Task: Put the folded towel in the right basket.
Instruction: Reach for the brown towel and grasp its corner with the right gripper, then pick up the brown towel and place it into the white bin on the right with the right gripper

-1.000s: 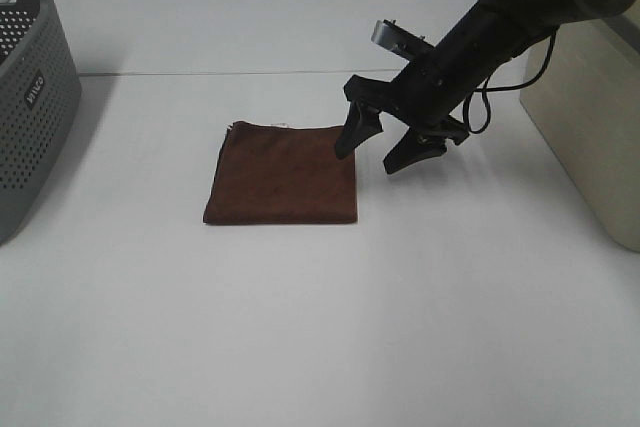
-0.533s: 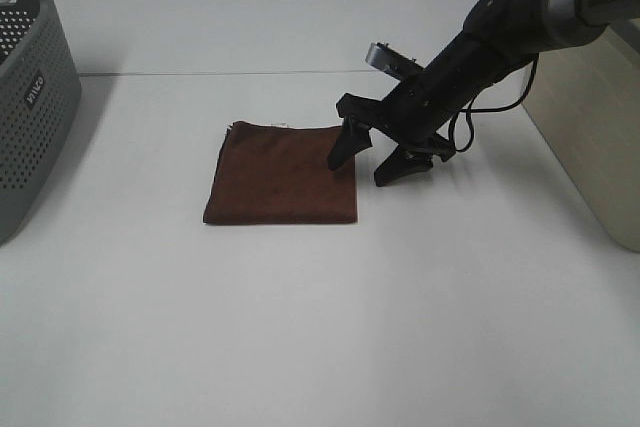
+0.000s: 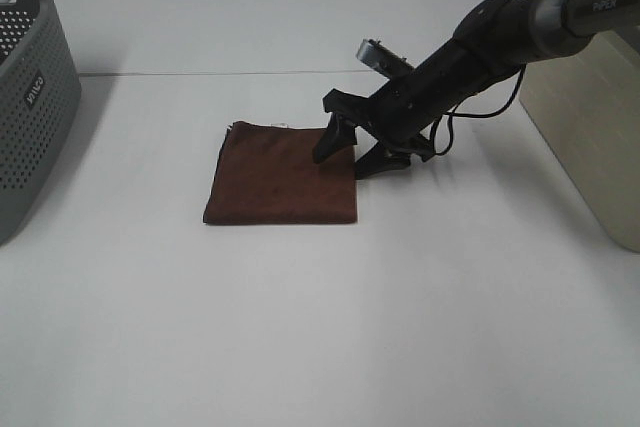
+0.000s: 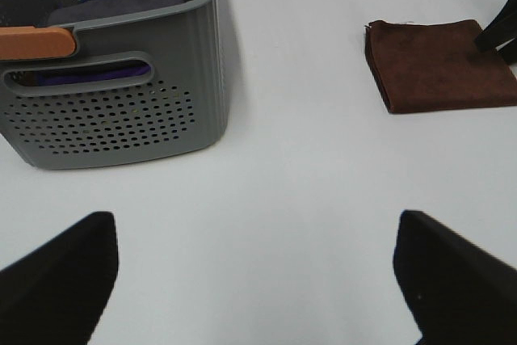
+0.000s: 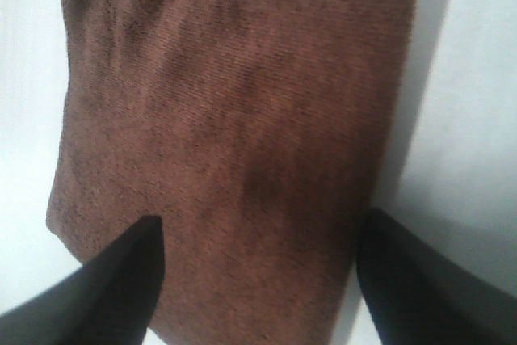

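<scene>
The white tabletop (image 3: 320, 347) carries everything. Two baskets flank it in the high view: a grey perforated basket (image 3: 30, 97) at the left edge of the frame and a beige one at the right edge, which I take to be the right basket (image 3: 590, 137) and so the goal. One folded towel (image 3: 280, 175), brown and lying flat, sits in the middle of the frame, well apart from both baskets and not yet lifted.

The right gripper (image 3: 343, 163) reaches in from the upper right. Its fingers (image 5: 113, 288) are spread and straddle the towel's right edge, one over the cloth and one over bare tabletop beside it — likely placed to pinch that edge. The left gripper (image 4: 254, 280) has its two fingers wide apart and empty, near the grey basket and clear of the work.
</scene>
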Controlling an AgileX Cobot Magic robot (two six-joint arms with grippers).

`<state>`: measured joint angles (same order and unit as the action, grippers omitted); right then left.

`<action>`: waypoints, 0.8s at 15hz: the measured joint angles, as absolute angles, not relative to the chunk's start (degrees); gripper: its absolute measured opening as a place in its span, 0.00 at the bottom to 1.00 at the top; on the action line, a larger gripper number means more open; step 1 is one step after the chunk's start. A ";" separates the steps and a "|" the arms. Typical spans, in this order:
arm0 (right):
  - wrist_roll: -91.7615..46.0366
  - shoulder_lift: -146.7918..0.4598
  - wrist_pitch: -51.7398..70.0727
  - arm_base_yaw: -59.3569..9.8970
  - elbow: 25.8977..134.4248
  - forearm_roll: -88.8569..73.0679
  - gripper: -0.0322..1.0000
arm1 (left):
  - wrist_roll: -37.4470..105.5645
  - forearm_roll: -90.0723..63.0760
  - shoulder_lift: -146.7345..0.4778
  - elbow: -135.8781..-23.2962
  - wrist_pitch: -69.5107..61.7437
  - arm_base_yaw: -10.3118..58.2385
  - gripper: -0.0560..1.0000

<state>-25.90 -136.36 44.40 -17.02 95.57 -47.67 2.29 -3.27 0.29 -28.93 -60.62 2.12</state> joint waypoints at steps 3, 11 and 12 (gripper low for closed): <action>-25.50 -136.65 40.97 -20.17 95.86 -47.84 0.57 | 2.29 -3.27 0.29 -28.93 -60.62 2.12 0.88; -23.84 -136.71 39.13 -20.45 95.97 -45.89 0.05 | 2.29 -3.27 0.29 -28.93 -60.62 2.12 0.88; -23.84 -136.71 39.13 -20.45 95.97 -45.89 0.05 | 2.29 -3.27 0.29 -28.93 -60.62 2.12 0.88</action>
<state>-23.84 -136.71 39.13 -20.45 95.97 -45.89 2.29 -3.27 0.29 -28.93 -60.62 2.12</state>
